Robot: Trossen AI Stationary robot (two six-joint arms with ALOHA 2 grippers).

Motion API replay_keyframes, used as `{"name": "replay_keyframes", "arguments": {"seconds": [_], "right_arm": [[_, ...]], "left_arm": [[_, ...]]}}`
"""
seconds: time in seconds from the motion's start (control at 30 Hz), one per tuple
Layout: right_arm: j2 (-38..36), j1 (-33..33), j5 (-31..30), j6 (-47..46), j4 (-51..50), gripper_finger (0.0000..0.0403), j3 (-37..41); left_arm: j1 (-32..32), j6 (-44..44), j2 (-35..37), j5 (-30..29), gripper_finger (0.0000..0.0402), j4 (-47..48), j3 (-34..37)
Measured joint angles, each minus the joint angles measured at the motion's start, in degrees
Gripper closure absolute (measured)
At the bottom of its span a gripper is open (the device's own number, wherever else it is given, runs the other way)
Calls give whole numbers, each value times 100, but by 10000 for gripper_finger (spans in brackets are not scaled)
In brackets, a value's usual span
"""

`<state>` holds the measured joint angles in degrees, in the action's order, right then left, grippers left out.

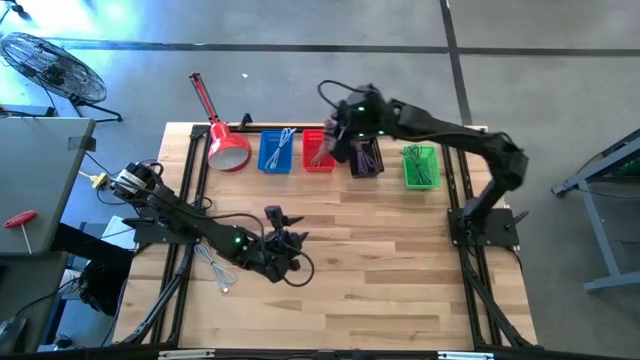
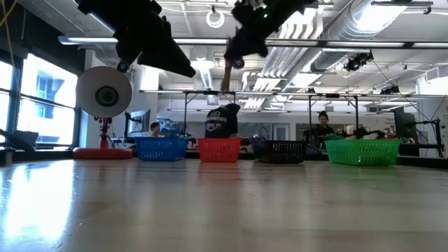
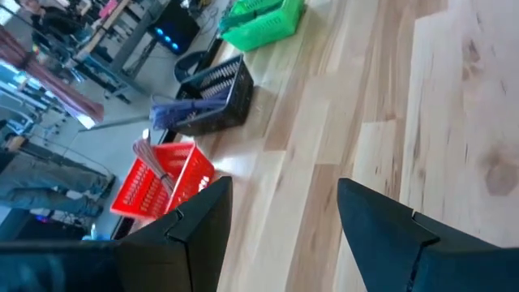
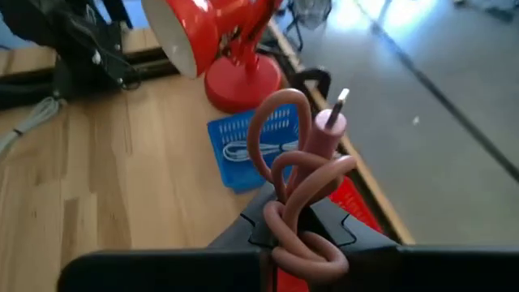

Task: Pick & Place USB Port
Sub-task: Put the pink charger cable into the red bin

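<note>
High view: four baskets (image 1: 321,150), one lamp (image 1: 226,143), two arms

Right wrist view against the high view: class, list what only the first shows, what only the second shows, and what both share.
Only the right wrist view shows that the right end effector is shut on a coiled pink cable with a plug at its tip.

Only the high view shows the black basket, the green basket, and the left end effector open low over the table.

Both show the red lamp, the blue basket, the red basket and a pale cable lying on the wood near the left arm.
</note>
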<state>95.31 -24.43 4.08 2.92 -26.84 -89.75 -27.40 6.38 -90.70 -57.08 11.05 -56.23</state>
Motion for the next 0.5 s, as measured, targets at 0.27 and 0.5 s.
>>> {"name": "replay_keyframes", "arguments": {"seconds": [0.27,0.5], "right_arm": [[855,-220,86,32,414,386,-51],[1197,-451,221,39,473,386,-51]], "left_arm": [[0,913,0,212,186,812,0],[0,1364,0,366,186,1232,0]]}}
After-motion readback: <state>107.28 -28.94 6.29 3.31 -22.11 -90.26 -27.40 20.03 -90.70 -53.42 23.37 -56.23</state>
